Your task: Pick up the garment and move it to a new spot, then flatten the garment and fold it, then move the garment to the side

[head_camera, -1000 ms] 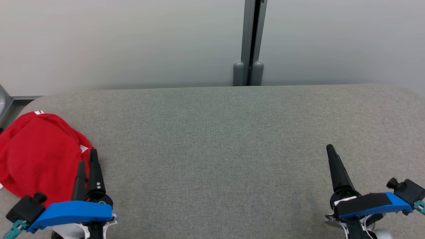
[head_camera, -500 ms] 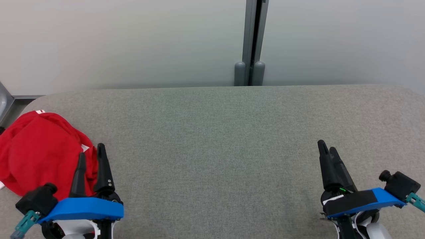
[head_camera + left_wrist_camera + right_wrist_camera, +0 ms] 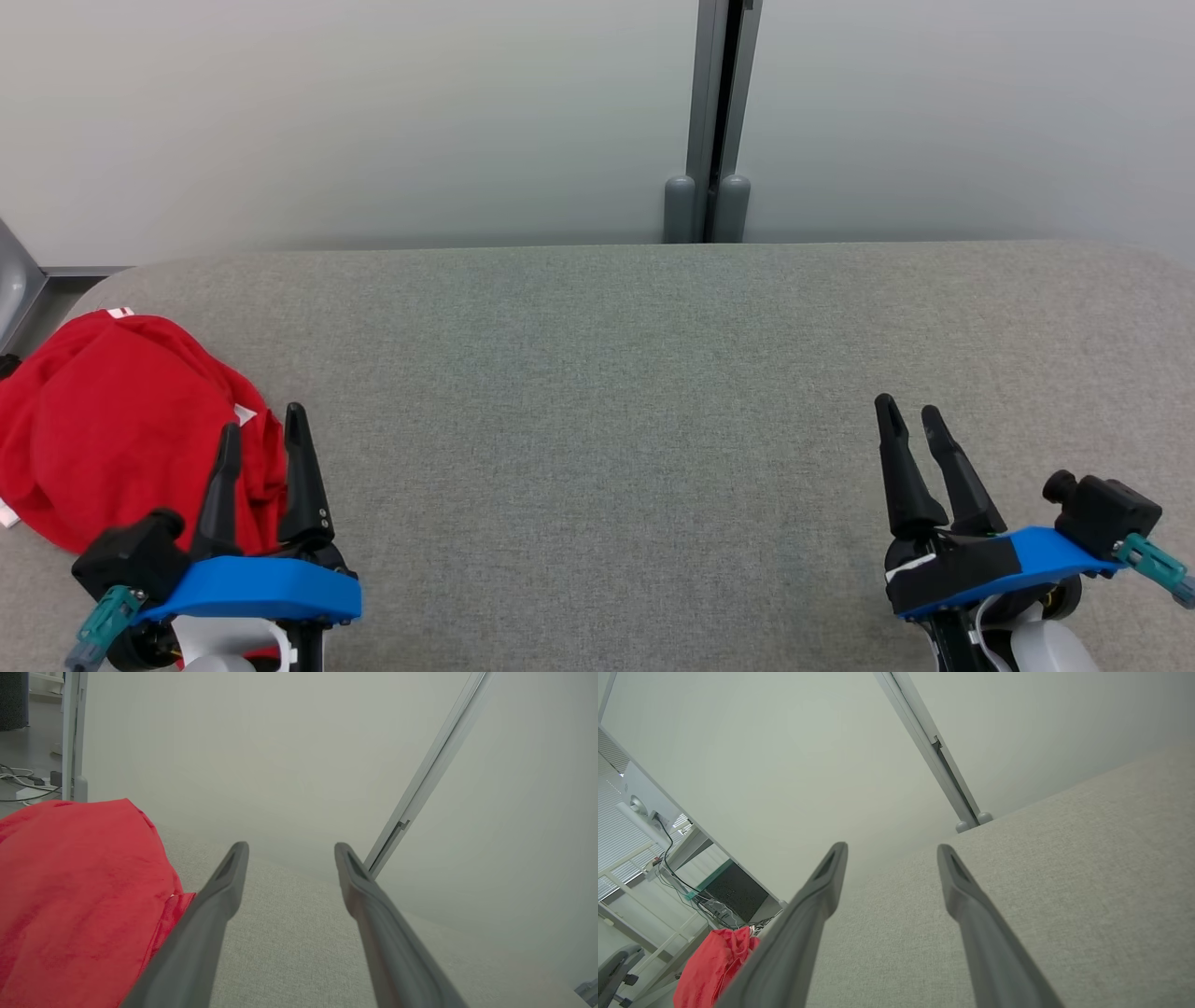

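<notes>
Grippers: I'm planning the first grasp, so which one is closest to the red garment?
The left gripper, lower left in the head view, jaws open right beside the red garment. The right gripper is far across the grey surface.

Grey fabric-covered table (image 3: 597, 373); 1 crumpled red garment (image 3: 112, 420) lying at left end.

Red garment (image 3: 112, 420), grey woven table (image 3: 607, 392)

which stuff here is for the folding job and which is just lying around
For the job: red garment, grey table, left gripper and right gripper, both open.
Just there: metal post, floor cables, chair.
</notes>
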